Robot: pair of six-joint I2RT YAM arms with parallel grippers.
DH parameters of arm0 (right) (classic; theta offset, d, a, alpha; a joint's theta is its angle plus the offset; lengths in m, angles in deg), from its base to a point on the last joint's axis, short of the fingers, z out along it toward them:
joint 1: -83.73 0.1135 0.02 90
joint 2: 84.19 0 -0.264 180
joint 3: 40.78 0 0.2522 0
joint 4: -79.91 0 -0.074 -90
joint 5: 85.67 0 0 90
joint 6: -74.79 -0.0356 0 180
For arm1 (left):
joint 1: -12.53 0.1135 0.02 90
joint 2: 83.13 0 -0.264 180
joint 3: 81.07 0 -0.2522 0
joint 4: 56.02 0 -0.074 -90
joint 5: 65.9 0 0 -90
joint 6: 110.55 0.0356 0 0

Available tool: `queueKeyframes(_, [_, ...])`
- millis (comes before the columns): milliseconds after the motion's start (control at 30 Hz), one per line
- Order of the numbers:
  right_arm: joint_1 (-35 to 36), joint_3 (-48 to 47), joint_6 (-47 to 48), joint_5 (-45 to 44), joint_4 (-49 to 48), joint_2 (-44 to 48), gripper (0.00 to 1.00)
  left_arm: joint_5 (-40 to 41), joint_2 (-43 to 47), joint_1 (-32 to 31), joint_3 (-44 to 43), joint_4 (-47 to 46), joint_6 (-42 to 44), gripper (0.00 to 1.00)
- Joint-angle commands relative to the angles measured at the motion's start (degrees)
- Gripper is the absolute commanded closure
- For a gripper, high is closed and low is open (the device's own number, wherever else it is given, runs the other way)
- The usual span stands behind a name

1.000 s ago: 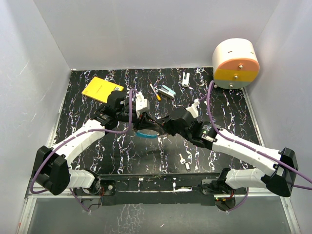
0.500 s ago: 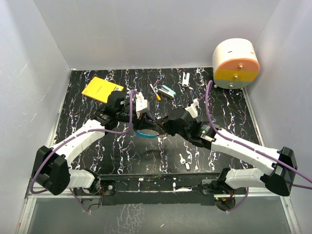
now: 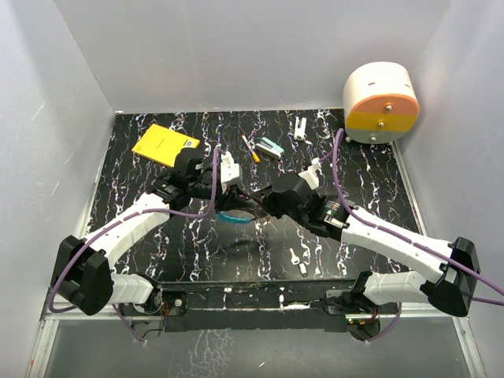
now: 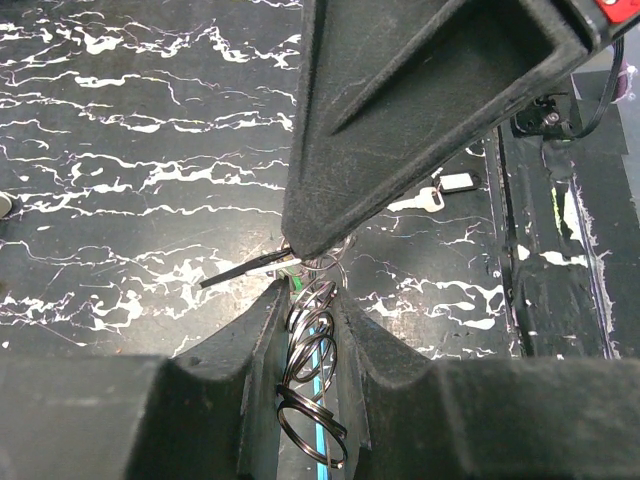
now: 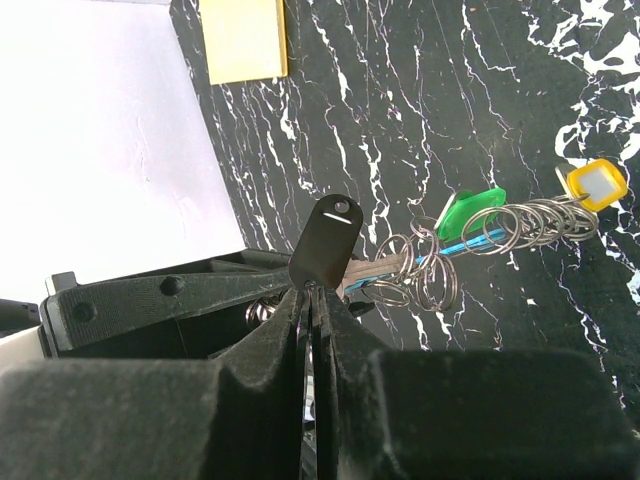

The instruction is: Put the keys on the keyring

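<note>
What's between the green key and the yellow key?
A row of small silver rings, from green key to yellow key; the right wrist view shows it.

The table (image 3: 197, 252) has a black top veined with white, like marble, and is walled in pale grey on three sides. At the far left lies a flat yellow pad (image 3: 165, 143), turned at a slant. Near the middle of the far edge an orange-and-white stick (image 3: 250, 148) lies just beside a small teal-and-white block (image 3: 271, 147). A little to the right of them, closer to the back wall, is a small white piece (image 3: 302, 127), too small to make out. A round white drum (image 3: 380, 102) with an orange-and-yellow face sits in the far right corner. Towards the near edge, right of centre, a small silver key (image 3: 293, 255) lies flat, with a small black-and-white piece (image 3: 303, 268) just beside it.
</note>
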Motion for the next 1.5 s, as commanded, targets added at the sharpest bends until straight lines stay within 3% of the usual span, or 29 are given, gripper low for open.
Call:
queueKeyframes(0, [0.4, -3.2, 0.1, -0.7, -2.5, -0.4, 0.92, -1.4, 2.0, -0.5, -2.3, 0.6, 1.6, 1.00])
queueKeyframes(200, [0.4, -3.1, 0.2, -1.2, -1.6, -0.3, 0.92, -1.4, 2.2, -0.6, -2.4, 1.2, 1.8, 1.00])
queueKeyframes(333, [0.3, -2.3, 1.5, -7.1, 5.5, 2.0, 0.92, -2.0, 2.6, -0.5, -2.2, 1.0, 0.7, 1.00])
queueKeyframes(533, [0.3, 5.7, -0.4, -10.0, 16.5, 5.8, 0.92, -2.9, 2.7, -0.6, -0.9, 2.5, 3.7, 1.00])
queueKeyframes(800, [0.3, 17.7, -4.6, -14.6, 22.3, 8.4, 0.92, -8.7, 3.3, -0.6, -1.1, 9.9, 8.8, 1.00])
queueKeyframes(1033, [0.4, 16.2, -4.3, -16.1, 26.0, 3.3, 0.92, -9.8, 3.1, -0.6, -2.5, 15.4, 12.6, 1.00])
queueKeyframes(1467, [0.3, 17.0, -4.3, -18.8, 27.8, 4.3, 0.92, -9.0, 3.6, -0.5, -1.2, 12.3, 10.4, 1.00])
